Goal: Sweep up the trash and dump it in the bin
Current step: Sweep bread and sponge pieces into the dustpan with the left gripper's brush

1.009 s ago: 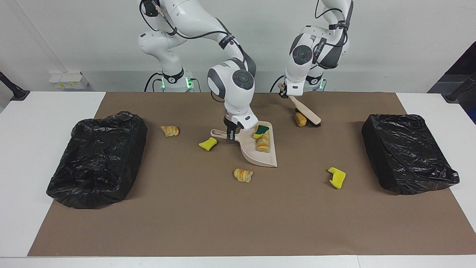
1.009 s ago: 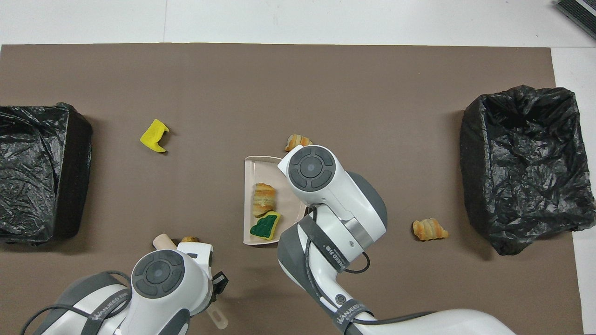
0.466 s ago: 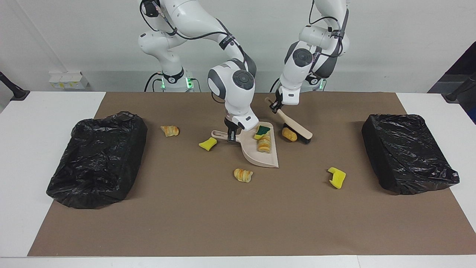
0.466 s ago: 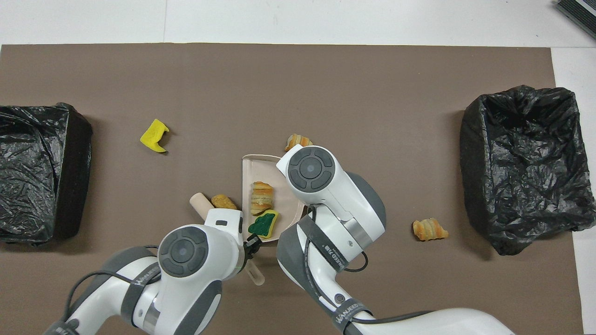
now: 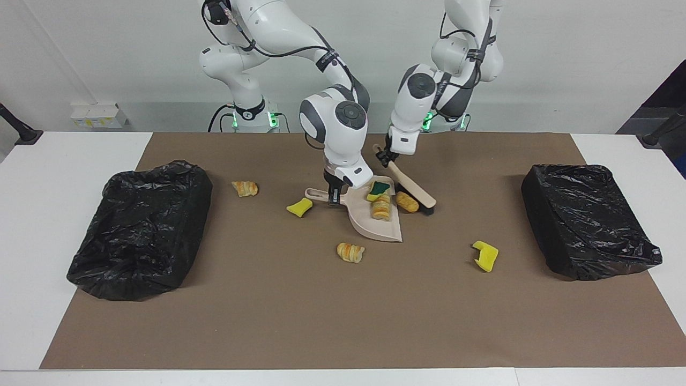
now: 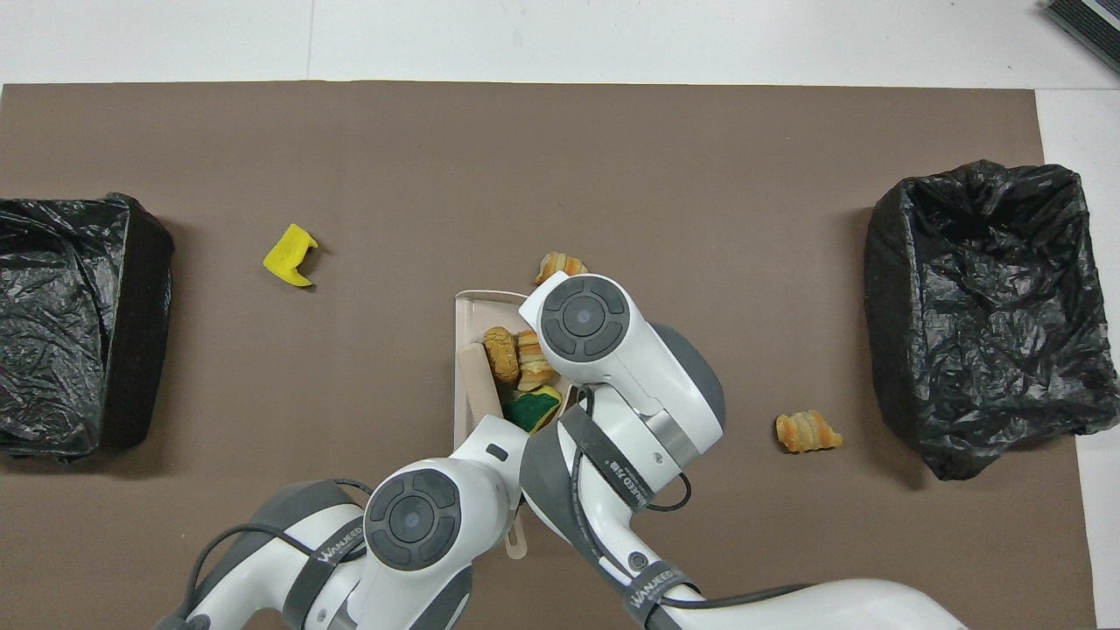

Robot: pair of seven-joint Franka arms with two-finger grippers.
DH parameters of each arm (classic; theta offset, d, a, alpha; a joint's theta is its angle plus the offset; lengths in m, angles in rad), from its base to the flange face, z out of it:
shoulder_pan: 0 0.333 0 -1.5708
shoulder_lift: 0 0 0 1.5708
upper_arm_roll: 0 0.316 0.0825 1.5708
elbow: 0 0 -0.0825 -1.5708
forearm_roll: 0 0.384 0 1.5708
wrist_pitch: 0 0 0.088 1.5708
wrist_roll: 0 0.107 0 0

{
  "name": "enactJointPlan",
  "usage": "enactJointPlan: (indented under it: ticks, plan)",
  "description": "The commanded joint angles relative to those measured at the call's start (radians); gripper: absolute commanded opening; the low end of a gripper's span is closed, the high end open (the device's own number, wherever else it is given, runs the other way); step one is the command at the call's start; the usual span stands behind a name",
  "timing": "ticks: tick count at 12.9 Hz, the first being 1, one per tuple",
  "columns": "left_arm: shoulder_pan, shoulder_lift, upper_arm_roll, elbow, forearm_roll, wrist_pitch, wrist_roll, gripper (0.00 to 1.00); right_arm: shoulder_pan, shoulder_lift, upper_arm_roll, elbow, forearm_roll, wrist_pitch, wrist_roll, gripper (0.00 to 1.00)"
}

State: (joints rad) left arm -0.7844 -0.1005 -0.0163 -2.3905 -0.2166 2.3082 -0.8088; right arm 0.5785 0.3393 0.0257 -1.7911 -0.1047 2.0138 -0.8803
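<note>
My right gripper (image 5: 332, 195) is shut on the handle of the beige dustpan (image 5: 381, 231), which rests on the mat. In the pan lie a green-faced sponge (image 5: 379, 188) and two pastries (image 5: 381, 208). My left gripper (image 5: 381, 155) is shut on the handle of the beige brush (image 5: 410, 187), whose bristles press one of the pastries in the pan. Loose trash lies around: a yellow sponge (image 5: 299, 207) beside the pan's handle, a pastry (image 5: 350, 252), a pastry (image 5: 244, 188) and a yellow sponge (image 5: 485, 255).
Two bins lined with black bags stand on the brown mat, one (image 5: 142, 230) at the right arm's end and one (image 5: 587, 220) at the left arm's end. In the overhead view both arms cover their grippers and part of the dustpan (image 6: 468, 306).
My left arm swept the brush toward the dustpan, pushing a pastry along the mat and into the pan. The dustpan and my right gripper stayed put.
</note>
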Motion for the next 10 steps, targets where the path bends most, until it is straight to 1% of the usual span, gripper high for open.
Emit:
enactJointPlan:
  ticks: [1,2,4,5,6,8,9,10]
  plan:
    - [0.002,-0.007,0.019,0.022,0.003,-0.048,0.068,0.0,0.0,0.007,0.003,-0.002,-0.023,0.029,0.037,0.0]
    - [0.016,-0.018,0.024,0.033,0.029,-0.093,0.074,0.0,0.0,0.007,0.002,-0.001,-0.023,0.025,0.037,0.0]
    - [0.08,-0.022,0.024,0.071,0.124,-0.208,0.1,0.0,0.0,0.006,0.002,0.006,-0.023,0.019,0.044,0.0]
    - [0.105,-0.022,0.027,0.098,0.14,-0.258,0.135,0.0,0.0,0.007,0.002,0.006,-0.023,0.019,0.047,0.0]
    - [0.152,-0.022,0.025,0.125,0.146,-0.288,0.172,0.0,0.0,0.007,0.002,0.006,-0.023,0.019,0.047,0.0]
    - [0.248,-0.009,0.025,0.167,0.201,-0.291,0.273,0.0,0.0,0.007,0.003,0.006,-0.023,0.019,0.049,0.0]
    - [0.296,0.011,0.025,0.2,0.242,-0.291,0.321,0.0,0.0,0.007,0.003,0.007,-0.023,0.019,0.047,0.0]
    - [0.351,0.046,0.025,0.244,0.287,-0.294,0.36,0.0,0.0,0.007,0.002,0.007,-0.023,0.017,0.049,0.0]
